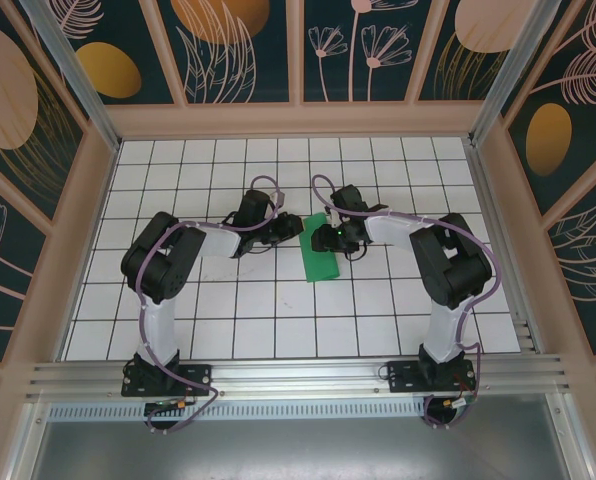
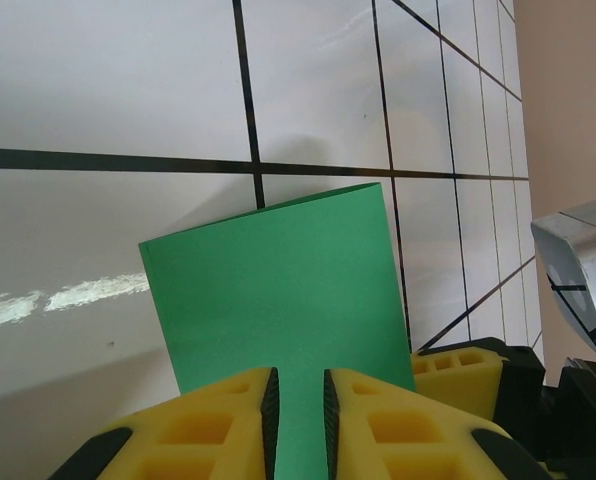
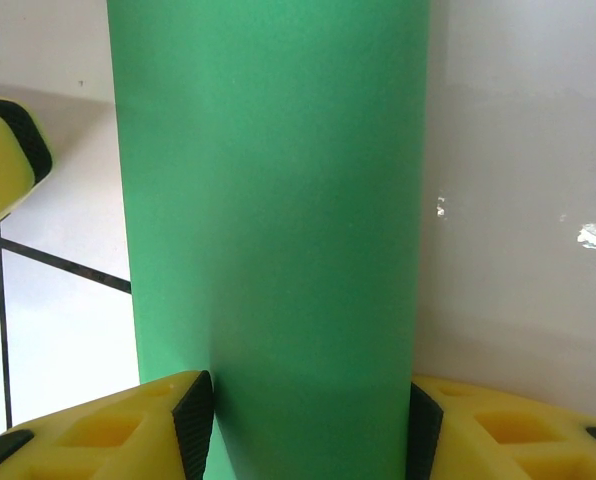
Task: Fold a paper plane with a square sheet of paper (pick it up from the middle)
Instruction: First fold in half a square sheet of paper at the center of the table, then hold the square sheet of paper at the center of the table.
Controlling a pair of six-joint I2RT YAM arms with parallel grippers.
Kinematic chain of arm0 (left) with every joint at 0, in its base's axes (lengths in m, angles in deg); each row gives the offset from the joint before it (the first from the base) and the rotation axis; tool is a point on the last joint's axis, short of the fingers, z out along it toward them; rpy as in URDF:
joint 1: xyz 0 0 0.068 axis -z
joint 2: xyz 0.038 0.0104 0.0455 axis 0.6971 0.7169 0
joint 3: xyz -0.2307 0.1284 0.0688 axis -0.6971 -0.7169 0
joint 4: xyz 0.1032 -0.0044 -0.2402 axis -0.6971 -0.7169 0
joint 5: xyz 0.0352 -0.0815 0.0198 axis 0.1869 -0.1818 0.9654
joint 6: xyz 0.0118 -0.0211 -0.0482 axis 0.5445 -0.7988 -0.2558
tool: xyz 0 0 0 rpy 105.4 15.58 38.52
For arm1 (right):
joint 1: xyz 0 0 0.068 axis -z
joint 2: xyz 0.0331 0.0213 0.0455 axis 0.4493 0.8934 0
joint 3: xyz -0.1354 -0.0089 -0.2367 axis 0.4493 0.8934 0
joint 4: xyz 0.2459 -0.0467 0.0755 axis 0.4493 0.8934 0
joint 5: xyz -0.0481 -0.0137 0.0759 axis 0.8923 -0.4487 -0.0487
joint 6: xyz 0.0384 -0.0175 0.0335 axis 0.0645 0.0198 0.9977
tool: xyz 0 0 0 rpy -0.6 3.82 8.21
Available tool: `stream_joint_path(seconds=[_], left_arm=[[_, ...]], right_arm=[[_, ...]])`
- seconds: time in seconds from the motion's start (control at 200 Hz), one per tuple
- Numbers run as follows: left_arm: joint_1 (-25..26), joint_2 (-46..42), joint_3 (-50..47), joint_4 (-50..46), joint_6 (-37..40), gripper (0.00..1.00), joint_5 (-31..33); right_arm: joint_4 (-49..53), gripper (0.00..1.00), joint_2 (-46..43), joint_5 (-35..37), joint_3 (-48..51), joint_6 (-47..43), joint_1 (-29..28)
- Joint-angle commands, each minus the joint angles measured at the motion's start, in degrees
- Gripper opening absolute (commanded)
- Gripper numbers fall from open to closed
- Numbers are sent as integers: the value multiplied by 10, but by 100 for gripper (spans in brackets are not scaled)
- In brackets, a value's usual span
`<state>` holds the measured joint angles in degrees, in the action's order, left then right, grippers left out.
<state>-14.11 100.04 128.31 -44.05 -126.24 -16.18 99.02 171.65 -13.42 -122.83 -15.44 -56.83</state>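
Sheet of paper [image 1: 319, 256] flanked by both grippers at the middle of the table [image 1: 228, 300].

From above, the green sheet is seen lying flat as a narrow rectangle, its long sides running near to far, with the left gripper [image 1: 293, 232] at its left edge and the right gripper [image 1: 340, 238] set over its right part. In the left wrist view, the left gripper [image 2: 298, 378] is drawn almost closed; a thin slit is left between the yellow fingers [image 2: 218, 420], and the sheet [image 2: 278, 280] is seen through it, lying beneath rather than nipped. In the right wrist view, the right gripper [image 3: 308, 385] is spread wide above the sheet [image 3: 278, 180], whose left edge is in plain view left of the fingertips; nothing is grasped.
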Motion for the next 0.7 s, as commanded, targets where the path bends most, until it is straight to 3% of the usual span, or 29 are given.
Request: stream_joint_path(seconds=[0.0, 0.696], left_arm=[[7, 17, 17, 11, -3, 20, -16], [13, 46, 51, -72, 21, 12, 12]], right_arm=[[3, 55, 76, 42, 24, -5, -9], [0, 55, 82, 41, 26, 0, -9]])
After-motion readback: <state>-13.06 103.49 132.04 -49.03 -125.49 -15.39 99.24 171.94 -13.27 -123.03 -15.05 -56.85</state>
